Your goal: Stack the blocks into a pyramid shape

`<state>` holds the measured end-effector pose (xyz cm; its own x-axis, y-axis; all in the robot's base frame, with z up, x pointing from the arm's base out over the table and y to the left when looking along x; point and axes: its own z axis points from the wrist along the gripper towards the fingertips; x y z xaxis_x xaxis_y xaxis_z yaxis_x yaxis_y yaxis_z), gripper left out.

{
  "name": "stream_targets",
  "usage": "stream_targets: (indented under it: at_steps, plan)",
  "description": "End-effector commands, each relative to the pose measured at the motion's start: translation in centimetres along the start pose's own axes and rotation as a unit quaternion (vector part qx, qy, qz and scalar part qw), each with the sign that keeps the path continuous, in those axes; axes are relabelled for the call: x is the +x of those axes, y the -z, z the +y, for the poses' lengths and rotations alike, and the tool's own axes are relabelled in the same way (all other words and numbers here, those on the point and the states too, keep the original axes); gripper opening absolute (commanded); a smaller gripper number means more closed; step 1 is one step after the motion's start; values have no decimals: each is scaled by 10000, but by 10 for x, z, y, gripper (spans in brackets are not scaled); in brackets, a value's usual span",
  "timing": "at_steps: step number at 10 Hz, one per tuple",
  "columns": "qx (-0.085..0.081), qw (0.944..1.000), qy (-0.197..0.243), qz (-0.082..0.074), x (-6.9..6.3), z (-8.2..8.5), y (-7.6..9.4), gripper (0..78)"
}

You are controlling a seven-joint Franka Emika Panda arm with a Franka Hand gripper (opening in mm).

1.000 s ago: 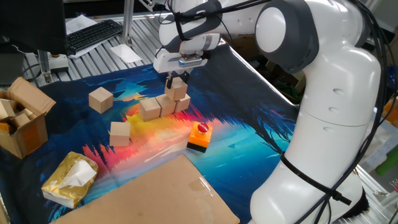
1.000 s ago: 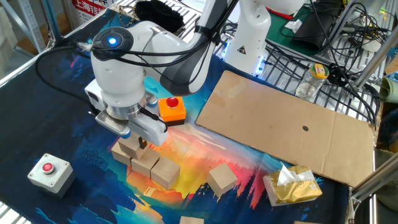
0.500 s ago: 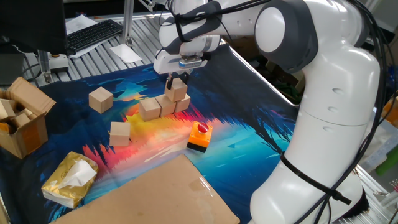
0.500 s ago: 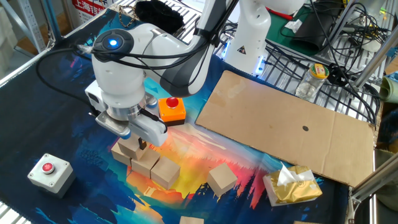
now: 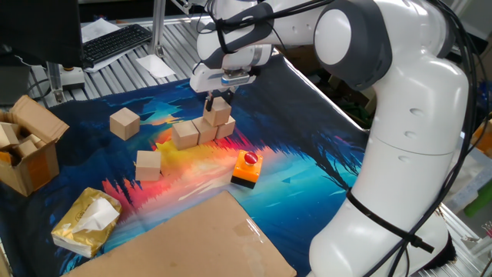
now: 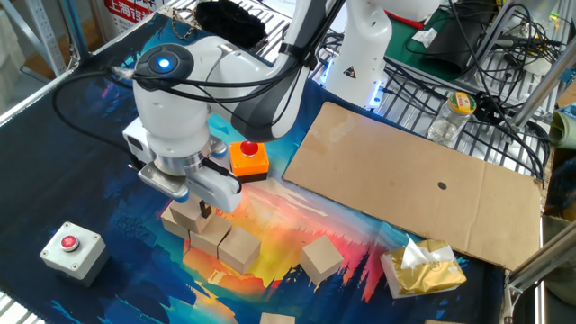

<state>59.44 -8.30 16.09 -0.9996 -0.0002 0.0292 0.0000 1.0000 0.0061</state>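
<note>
Gripper (image 5: pixel 217 98) grips the upper block (image 5: pixel 219 111) atop the three-block row (image 5: pixel 187 134), which lies just behind the orange button box (image 5: pixel 247 168).

Two fixed cameras, both raised and angled down at the bench (image 5: pixel 307 161): one looks from beside the arm's base, the other from the opposite side, closer in; both share the row of blocks (image 5: pixel 201 131) and the orange button box (image 6: pixel 248 157).

blocks (image 5: pixel 187 134): matt pale wood, smooth | mat (image 5: pixel 307 177): printed cloth, matt | arm (image 5: pixel 415 100): glossy white plastic | cardboard sheet (image 6: pixel 405 180): matt brown
</note>
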Motion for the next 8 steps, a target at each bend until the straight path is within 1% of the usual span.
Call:
stream_targets:
  at_steps: [1,4,8]
  plan:
    - [3,10000,8,-17,-1,0,1,12]
    - [29,10000,-55,-68,-2,0,-2,12]
    - [77,9999,-100,-83,-2,0,-2,12]
